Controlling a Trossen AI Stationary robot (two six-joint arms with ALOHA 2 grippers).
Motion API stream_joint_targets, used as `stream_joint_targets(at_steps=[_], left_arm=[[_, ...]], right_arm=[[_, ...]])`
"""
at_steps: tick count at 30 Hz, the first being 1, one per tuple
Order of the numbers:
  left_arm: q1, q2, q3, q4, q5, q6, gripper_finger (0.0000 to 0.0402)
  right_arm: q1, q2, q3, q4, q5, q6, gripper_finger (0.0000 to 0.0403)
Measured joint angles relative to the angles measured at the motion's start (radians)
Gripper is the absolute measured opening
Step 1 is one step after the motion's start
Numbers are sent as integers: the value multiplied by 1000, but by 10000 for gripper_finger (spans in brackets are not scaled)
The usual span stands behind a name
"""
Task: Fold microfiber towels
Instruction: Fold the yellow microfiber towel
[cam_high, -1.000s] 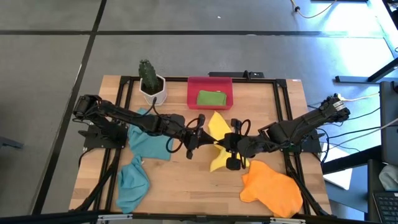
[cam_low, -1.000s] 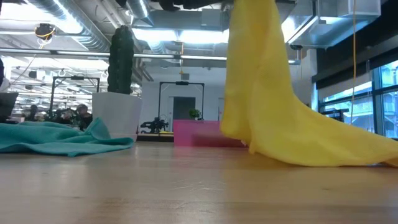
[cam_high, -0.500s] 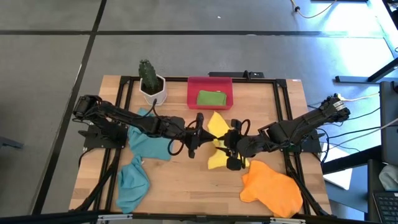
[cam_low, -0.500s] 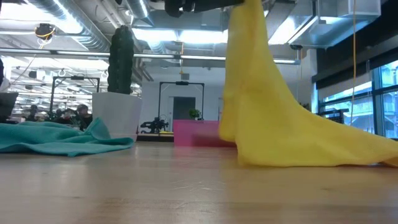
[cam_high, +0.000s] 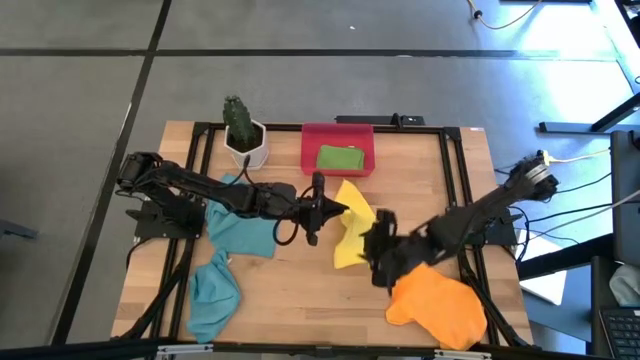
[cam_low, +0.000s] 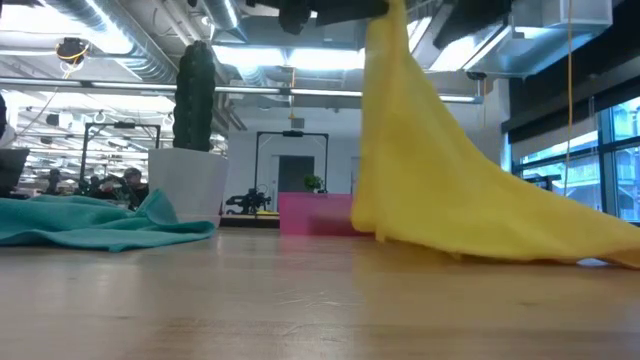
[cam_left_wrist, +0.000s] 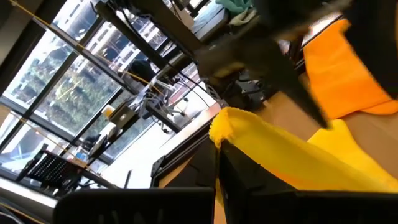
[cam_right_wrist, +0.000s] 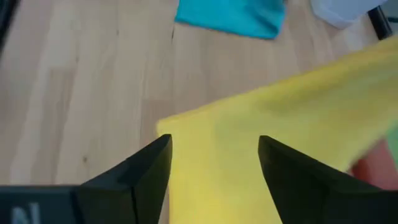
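The yellow towel (cam_high: 350, 235) hangs at mid-table from my left gripper (cam_high: 333, 208), which is shut on its upper end. Its lower part (cam_low: 540, 235) lies spread on the wood. My right gripper (cam_high: 380, 265) hovers open just past the yellow towel's near right side; the cloth (cam_right_wrist: 261, 130) shows below its spread fingers, which hold nothing. An orange towel (cam_high: 437, 308) lies crumpled at the near right. Two teal towels (cam_high: 240, 228) (cam_high: 212, 295) lie under and near the left arm. A folded green towel (cam_high: 340, 157) sits in the red tray (cam_high: 338, 131). My left gripper pinches the yellow towel's raised upper corner (cam_left_wrist: 227, 124) between its two fingers. The fingers come in about level from the table's left. The towel hangs below them in a slanting sheet, and its lower edge (cam_low: 470, 248) rests on the table, trailing toward the right.
A potted cactus (cam_high: 241, 128) in a white pot stands at the far left beside the red tray. Bare wood (cam_high: 300, 300) lies between the teal and orange towels near the front edge. Black frame rails run along the table's sides.
My right gripper has opened and let go of the yellow towel, then swung down and toward the table's near edge. The towel's freed end has dropped onto the table, so it now hangs from my left gripper alone. My left gripper has turned at the wrist and shifted slightly toward the table's far edge.
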Motion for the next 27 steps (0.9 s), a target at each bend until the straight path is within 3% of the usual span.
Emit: stream_joint_targets(at_steps=[8, 14, 27], left_arm=[[32, 0, 0, -1, 3, -25, 0], [51, 0, 0, -1, -1, -48, 0], [91, 0, 0, 89, -54, -114, 0]], right_arm=[[43, 241, -76, 230, 72, 0, 241], [42, 413, -60, 247, 234, -27, 241], [43, 509, -59, 328, 373, 53, 241]])
